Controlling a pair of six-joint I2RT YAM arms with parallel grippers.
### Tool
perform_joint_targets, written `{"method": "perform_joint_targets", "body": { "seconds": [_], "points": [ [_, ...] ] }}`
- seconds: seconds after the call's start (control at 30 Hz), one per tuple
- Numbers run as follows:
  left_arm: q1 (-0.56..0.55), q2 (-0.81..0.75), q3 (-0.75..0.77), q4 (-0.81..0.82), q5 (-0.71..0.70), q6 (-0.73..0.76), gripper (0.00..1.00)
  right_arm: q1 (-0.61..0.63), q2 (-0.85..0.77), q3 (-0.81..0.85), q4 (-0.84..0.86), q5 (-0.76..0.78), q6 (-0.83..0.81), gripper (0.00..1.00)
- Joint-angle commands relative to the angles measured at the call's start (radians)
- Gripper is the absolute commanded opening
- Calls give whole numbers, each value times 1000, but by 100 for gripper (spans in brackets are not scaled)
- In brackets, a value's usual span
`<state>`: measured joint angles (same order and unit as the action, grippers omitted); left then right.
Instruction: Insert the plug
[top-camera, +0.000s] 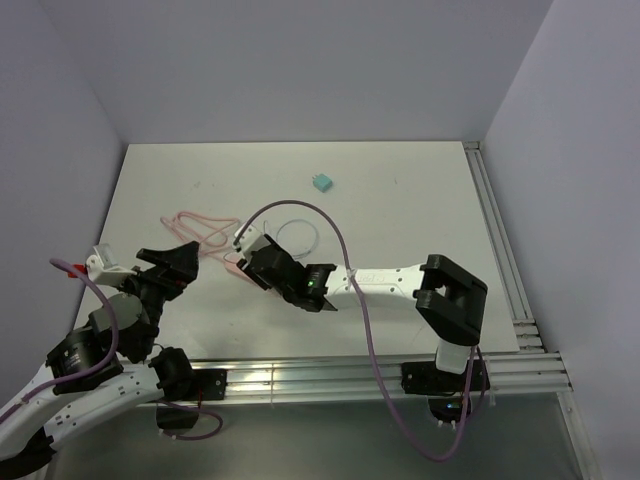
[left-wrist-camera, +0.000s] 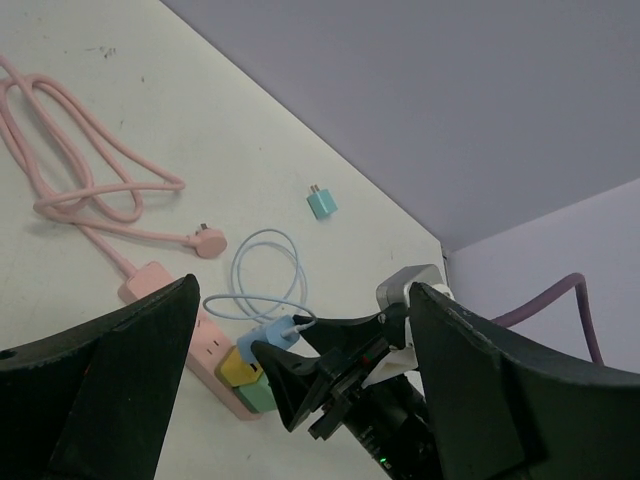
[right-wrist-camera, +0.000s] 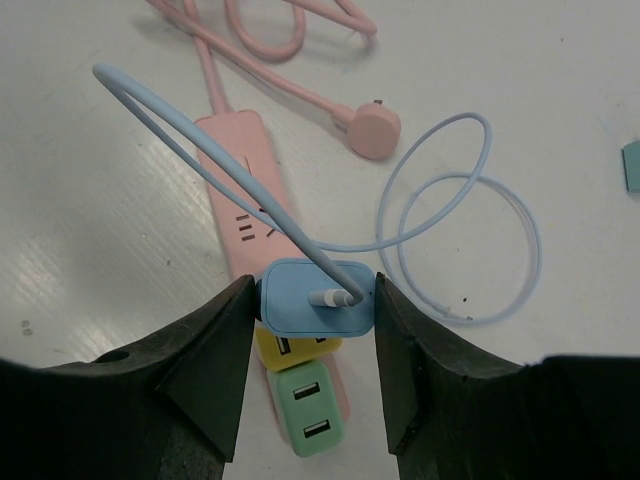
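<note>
2 grippers are in view; only 1 carries a load. The right gripper (right-wrist-camera: 315, 310) is clamped on the blue charger (right-wrist-camera: 300, 298), 1 finger on each side face. It holds the charger over the pink power strip (right-wrist-camera: 235, 200), just beside the yellow adapter (right-wrist-camera: 290, 352) and the green adapter (right-wrist-camera: 310, 412). The wrist view does not show whether the prongs have entered the slots. The left gripper (left-wrist-camera: 302, 300) hangs with its fingers wide apart, off to the left of the strip, holding nothing.

Hazards from this position:

1. Prong misalignment. The charger body hides the slots, so a small offset or tilt would likely jam the prongs on the strip face.
2. Strip movement. Nothing pins the strip to the table (right-wrist-camera: 100, 150), so a push at an angle could slide or tip it.
3. Neighbour contact. The charger edge may catch the yellow adapter and stop the descent.
4. Cable drag. The pale blue cable (right-wrist-camera: 470, 230) arches upward and could twist the charger in the grip.
</note>
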<state>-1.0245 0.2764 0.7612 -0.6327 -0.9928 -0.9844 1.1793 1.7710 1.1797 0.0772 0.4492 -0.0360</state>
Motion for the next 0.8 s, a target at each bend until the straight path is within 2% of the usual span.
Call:
{"method": "perform_joint_targets", "body": {
  "seconds": [0.0, 0.33, 0.77],
  "points": [
    [1, 1, 16, 28, -6, 32, 91, 23, -4, 14, 78, 62, -39, 0],
    [1, 4, 20, 51, 3, 59, 91, 33, 57, 31, 85, 10, -94, 0],
    [1, -19, 20, 61, 16, 73, 90, 32, 65, -60, 180, -35, -156, 0]
  ]
}}
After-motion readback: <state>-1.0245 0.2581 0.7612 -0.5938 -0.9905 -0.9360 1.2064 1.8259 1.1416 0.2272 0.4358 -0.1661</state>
